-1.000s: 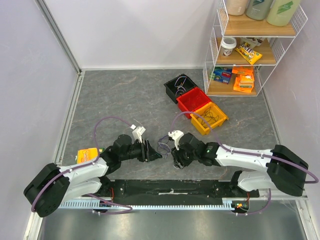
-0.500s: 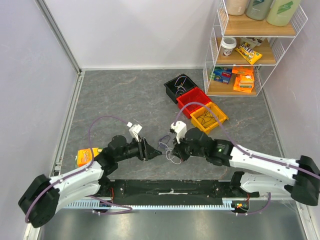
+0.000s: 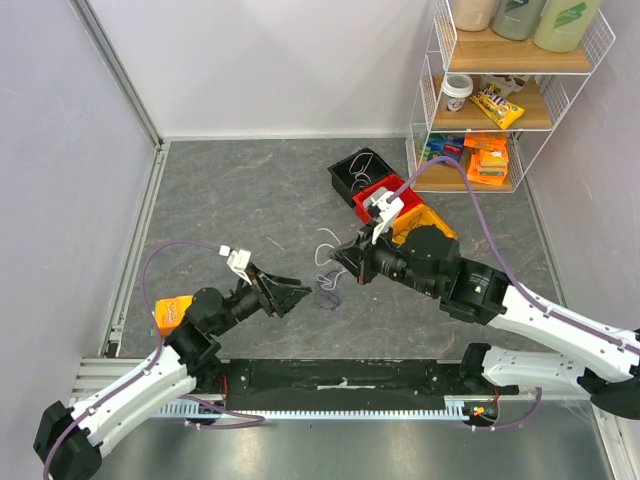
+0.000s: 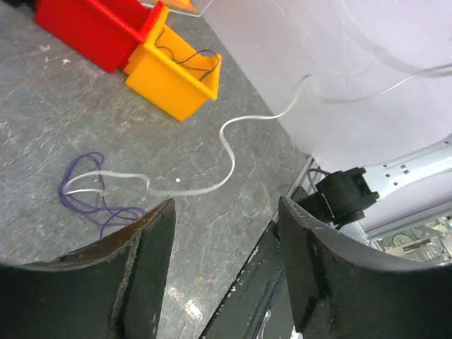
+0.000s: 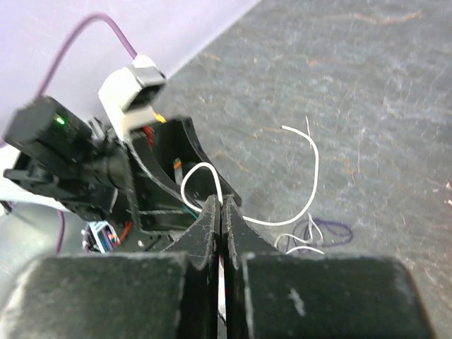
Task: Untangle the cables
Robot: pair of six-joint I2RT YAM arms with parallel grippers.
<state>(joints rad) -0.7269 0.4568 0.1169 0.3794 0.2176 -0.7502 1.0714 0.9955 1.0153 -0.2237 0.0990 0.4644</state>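
The right gripper (image 5: 220, 208) is clenched tight on the white cable (image 4: 230, 152), its two fingers pressed flat together with the strand pinched between them. It is raised off the table (image 3: 250, 190). From the pinch the cable curls in a small loop just above the fingertips. It then swings out in a wide arc and drops to the grey surface.

On the table, the white strand snakes back toward the purple cable (image 4: 95, 194), and its far end lies across those loose loops. The purple cable sits in a small heap at mid-table, between the two grippers and untouched by either.

The left gripper (image 4: 224, 208) faces the heap from the left, raised well above the table. Its jaws are released, standing well apart with nothing between them.

Beyond the cables is a diagonal row of three bins. The yellow bin (image 4: 173, 85), nearest, has thin dark wires coiled inside. The red bin (image 4: 88, 25) touches its far side, and the black bin (image 3: 355, 172) is farthest back with a pale wire in it. To their right, a white wire rack (image 3: 505, 57) holds snack packets, a cup and bottles. An orange pack (image 3: 172, 313) lies at the table's left edge, beside the left arm.
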